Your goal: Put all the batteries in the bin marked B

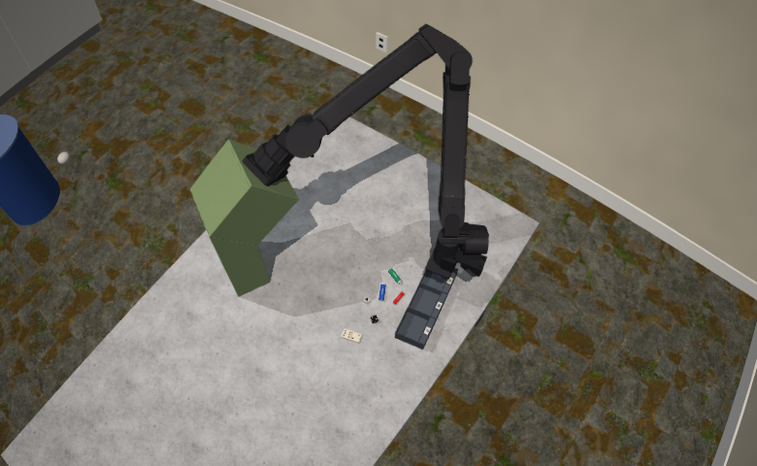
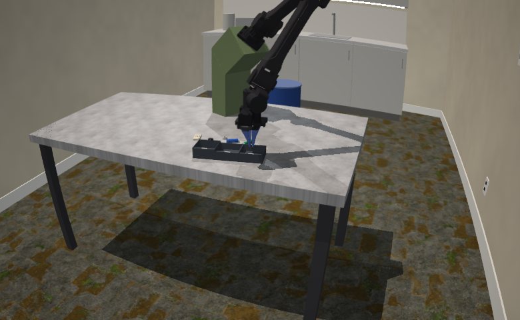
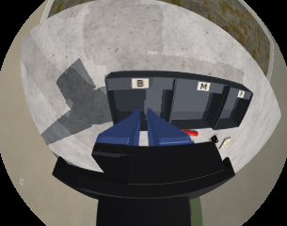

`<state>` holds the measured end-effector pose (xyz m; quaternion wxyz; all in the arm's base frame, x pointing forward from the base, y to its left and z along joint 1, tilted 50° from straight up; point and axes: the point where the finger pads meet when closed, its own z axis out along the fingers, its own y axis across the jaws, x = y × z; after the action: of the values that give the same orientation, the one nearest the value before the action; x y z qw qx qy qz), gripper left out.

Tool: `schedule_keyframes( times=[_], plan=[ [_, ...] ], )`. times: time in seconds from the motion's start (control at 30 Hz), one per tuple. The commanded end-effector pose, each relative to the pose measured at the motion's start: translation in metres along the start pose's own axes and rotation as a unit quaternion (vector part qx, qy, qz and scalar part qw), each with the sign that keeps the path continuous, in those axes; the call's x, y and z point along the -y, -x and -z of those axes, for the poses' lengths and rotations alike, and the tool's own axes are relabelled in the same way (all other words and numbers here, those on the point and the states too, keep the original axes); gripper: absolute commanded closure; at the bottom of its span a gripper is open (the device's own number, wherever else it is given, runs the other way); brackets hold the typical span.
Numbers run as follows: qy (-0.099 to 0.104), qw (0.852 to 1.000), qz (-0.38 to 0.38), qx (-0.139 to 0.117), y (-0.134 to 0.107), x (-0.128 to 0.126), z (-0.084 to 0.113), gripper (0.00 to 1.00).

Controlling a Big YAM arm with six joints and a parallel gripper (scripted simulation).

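Note:
My gripper is shut but for a narrow gap, with nothing seen between the tips. The tips are over bin B; no thing shows in it, though the fingers hide part of its floor. A green battery, a blue battery and a thin red cylinder lie on the table beside the bins. I cannot tell whether the red one is a battery.
Bins M and P adjoin bin B in one dark row. A black die, a small white thing and a cream domino lie nearby. The arm's green pedestal stands behind.

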<state>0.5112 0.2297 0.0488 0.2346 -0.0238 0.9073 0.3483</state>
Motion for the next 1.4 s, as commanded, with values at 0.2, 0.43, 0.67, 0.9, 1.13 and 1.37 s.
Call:
schedule_keyframes(
  times=[0.2, 0.43, 0.67, 0.9, 1.13, 1.37],
  plan=[
    [0.005, 1.0, 0.012, 0.015, 0.017, -0.013, 0.013, 0.91],
    [-0.001, 1.0, 0.004, 0.014, 0.013, -0.001, 0.033, 0.91],
    [0.005, 1.0, 0.014, 0.012, 0.014, -0.014, 0.036, 0.91],
    [-0.001, 1.0, 0.004, 0.014, 0.011, -0.002, 0.09, 0.91],
    [-0.001, 1.0, 0.006, 0.016, 0.012, -0.003, 0.132, 0.91],
    [0.0, 1.0, 0.014, 0.025, 0.022, -0.009, 0.187, 0.91]
  ],
)
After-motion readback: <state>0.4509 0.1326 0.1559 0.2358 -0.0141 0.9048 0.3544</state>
